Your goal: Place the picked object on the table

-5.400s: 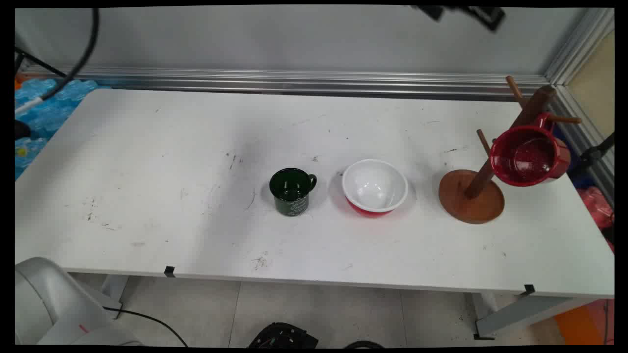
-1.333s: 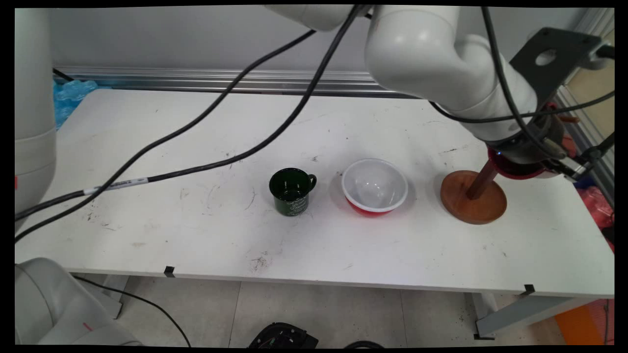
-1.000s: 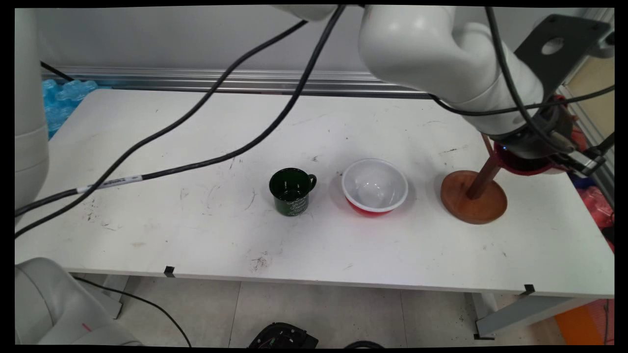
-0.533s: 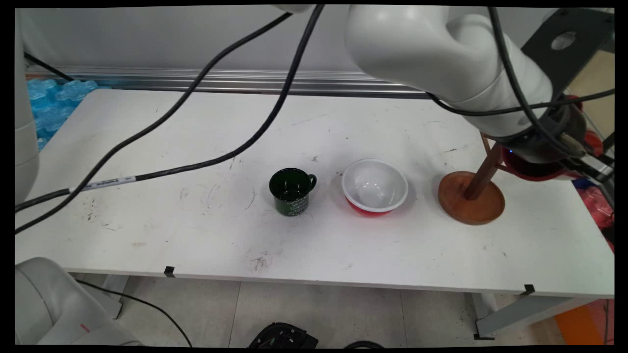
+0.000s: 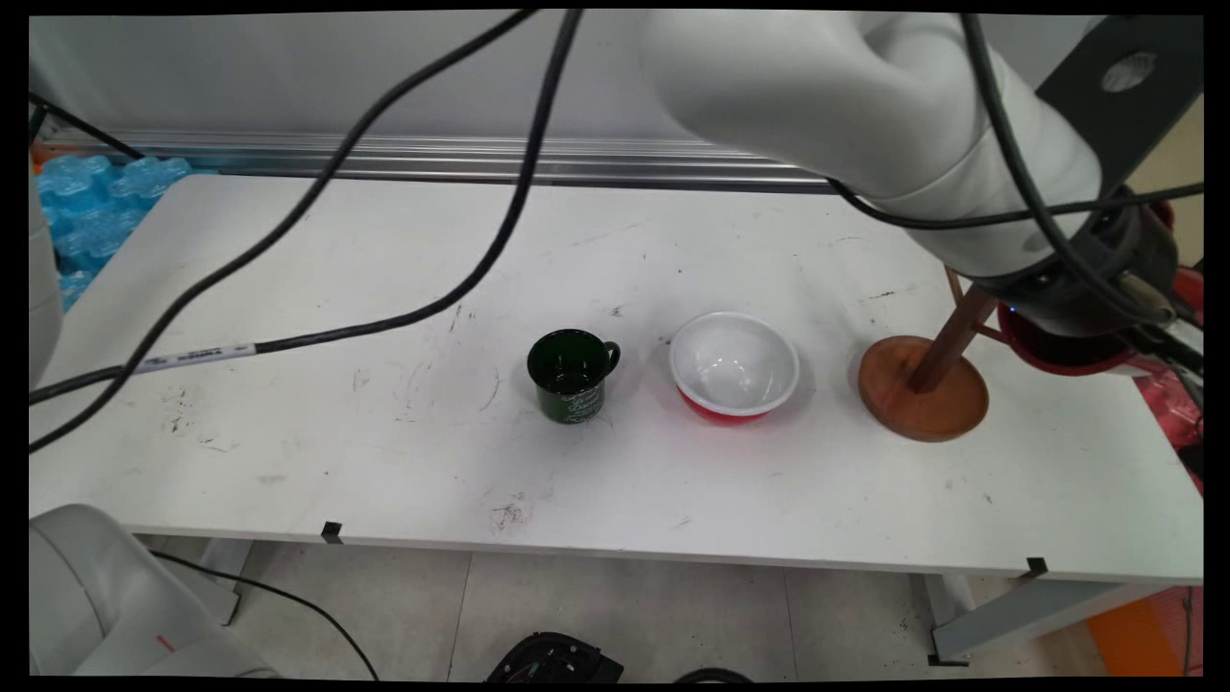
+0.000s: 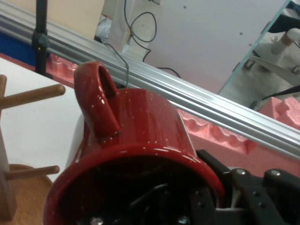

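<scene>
The red mug [image 6: 140,140] sits in the gripper [image 6: 187,206], one finger inside its rim and one outside, clamped on the wall. It hangs clear of the wooden mug tree [image 5: 924,384], at the table's [image 5: 384,432] right end.

Red speckled mug [image 6: 140,136] — tilted, off its peg — rim in pincer [image 6: 187,211]

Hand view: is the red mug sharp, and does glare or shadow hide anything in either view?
Hand view: red mug sharp, small highlights on its rim, interior dark. Main view: arm casts soft shadow near the wooden mug tree; white bowl shows mild glare.
</scene>
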`<state>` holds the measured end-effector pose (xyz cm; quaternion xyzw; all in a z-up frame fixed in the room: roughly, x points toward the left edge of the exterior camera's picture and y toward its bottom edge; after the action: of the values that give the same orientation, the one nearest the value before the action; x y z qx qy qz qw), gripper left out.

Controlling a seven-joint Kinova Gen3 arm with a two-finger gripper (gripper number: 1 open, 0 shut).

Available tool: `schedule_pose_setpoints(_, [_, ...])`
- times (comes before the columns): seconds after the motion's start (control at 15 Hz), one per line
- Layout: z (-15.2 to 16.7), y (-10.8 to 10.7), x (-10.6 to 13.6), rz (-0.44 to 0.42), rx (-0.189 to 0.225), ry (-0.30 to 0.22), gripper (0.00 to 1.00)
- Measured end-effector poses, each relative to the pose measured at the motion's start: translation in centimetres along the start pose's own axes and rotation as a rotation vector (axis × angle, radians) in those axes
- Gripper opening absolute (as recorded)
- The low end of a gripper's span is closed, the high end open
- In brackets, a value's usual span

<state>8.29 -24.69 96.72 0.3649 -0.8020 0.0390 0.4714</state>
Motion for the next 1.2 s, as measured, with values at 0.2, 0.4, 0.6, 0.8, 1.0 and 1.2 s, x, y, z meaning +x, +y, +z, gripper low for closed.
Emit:
schedule_pose_setpoints(0.2, [-1.8, 0.2, -0.1, 0.004, -0.013, -0.012, 0.00])
schedule_pose_setpoints(0.4, [-4.1, -0.1, -0.1, 0.010, -0.013, -0.025, 0.00])
schedule_pose_setpoints(0.6, [-7.2, -1.1, 0.0, 0.027, -0.008, -0.048, 0.00])
schedule_pose_setpoints(0.8, [-10.0, -2.2, 0.3, 0.040, 0.000, -0.067, 0.00])
schedule_pose_setpoints(1.0, [-13.3, -3.7, 0.7, 0.050, 0.019, -0.097, 0.00])
schedule_pose_setpoints(1.2, [-16.3, -5.7, 1.1, 0.053, 0.059, -0.133, 0.00])
